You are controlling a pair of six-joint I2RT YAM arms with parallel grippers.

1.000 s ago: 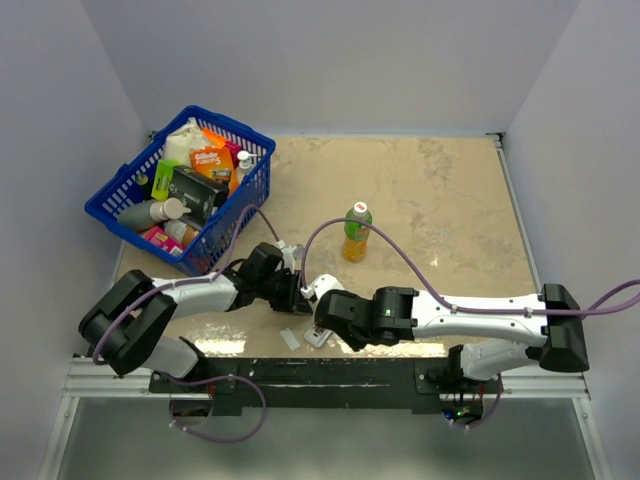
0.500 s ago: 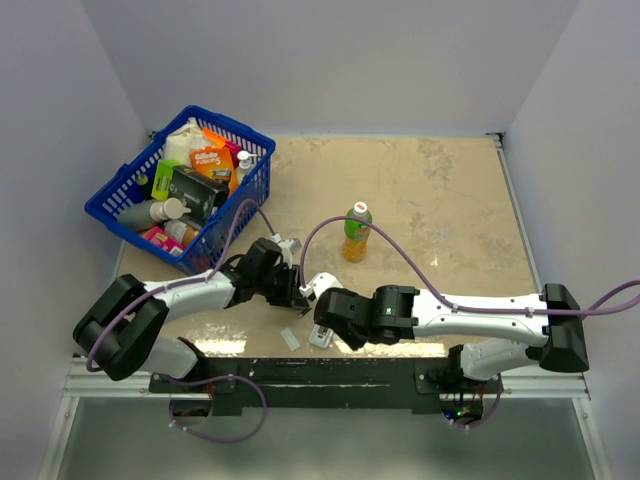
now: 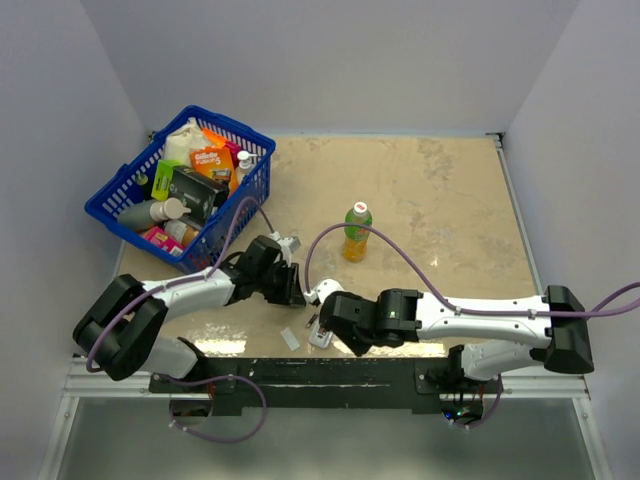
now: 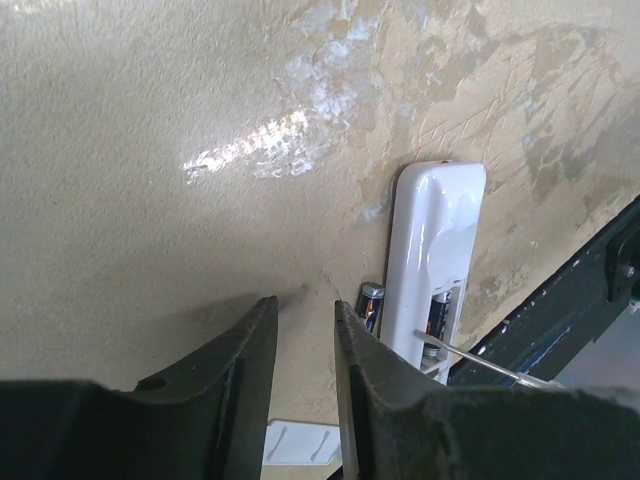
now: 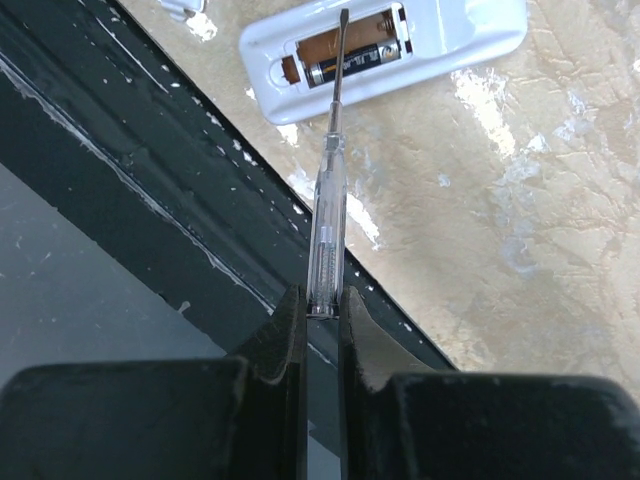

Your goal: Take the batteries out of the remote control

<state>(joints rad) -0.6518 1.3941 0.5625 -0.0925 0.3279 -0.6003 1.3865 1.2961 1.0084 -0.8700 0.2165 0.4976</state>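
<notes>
The white remote control (image 4: 435, 245) lies at the table's near edge with its battery compartment open; in the top view the remote control (image 3: 319, 338) is partly under the right wrist. One battery (image 5: 355, 55) sits in the compartment. A second battery (image 4: 369, 303) lies loose on the table against the remote's side. My right gripper (image 5: 322, 300) is shut on a clear-handled screwdriver (image 5: 328, 200), whose tip is past the battery, at the compartment's far rim. My left gripper (image 4: 305, 305) hovers just left of the remote, its jaws narrowly open with nothing between them.
The small flat white cover (image 3: 290, 339) lies left of the remote. A green bottle (image 3: 356, 232) stands mid-table. A blue basket (image 3: 105, 205) of groceries sits at the far left. The black rail (image 5: 150, 150) runs directly beside the remote.
My left gripper has drawn back a little from the remote and its jaws have parted slightly. The right arm has shifted slightly toward the near edge, still holding the screwdriver.
</notes>
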